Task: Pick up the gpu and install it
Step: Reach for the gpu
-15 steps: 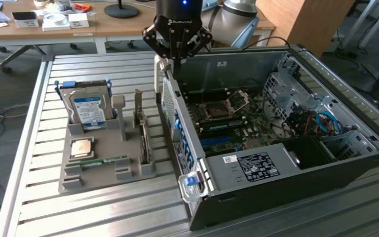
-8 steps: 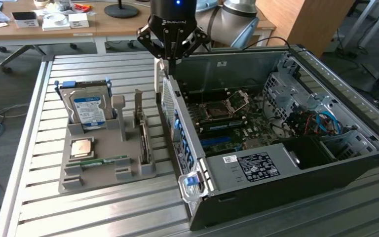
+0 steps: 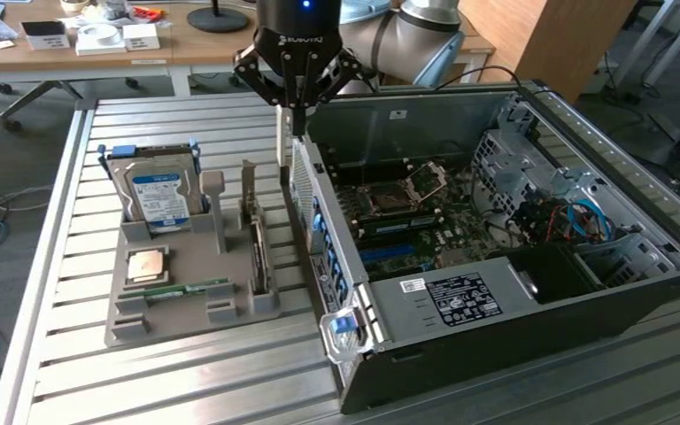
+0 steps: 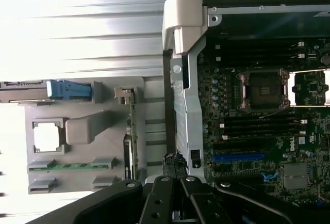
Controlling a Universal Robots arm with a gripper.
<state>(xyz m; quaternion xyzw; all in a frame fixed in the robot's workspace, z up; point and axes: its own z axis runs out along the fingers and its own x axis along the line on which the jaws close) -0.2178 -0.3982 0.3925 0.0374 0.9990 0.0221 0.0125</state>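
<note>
fig.: your gripper (image 3: 297,117) hangs over the rear edge of the open computer case (image 3: 517,350), fingers pressed together and pinching nothing. the gpu (image 3: 254,239) stands on edge in the grey tray (image 3: 187,312) just beside the case, apart from the gripper.

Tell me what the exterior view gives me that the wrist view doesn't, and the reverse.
Exterior view: the hard drive with its label face, the power supply and blue cables inside the case. Wrist view: a straight-down look at the gpu as a thin edge. Both: gpu upright in the tray, CPU socket, blue slot, and the tool above the strip between tray and case.
</note>
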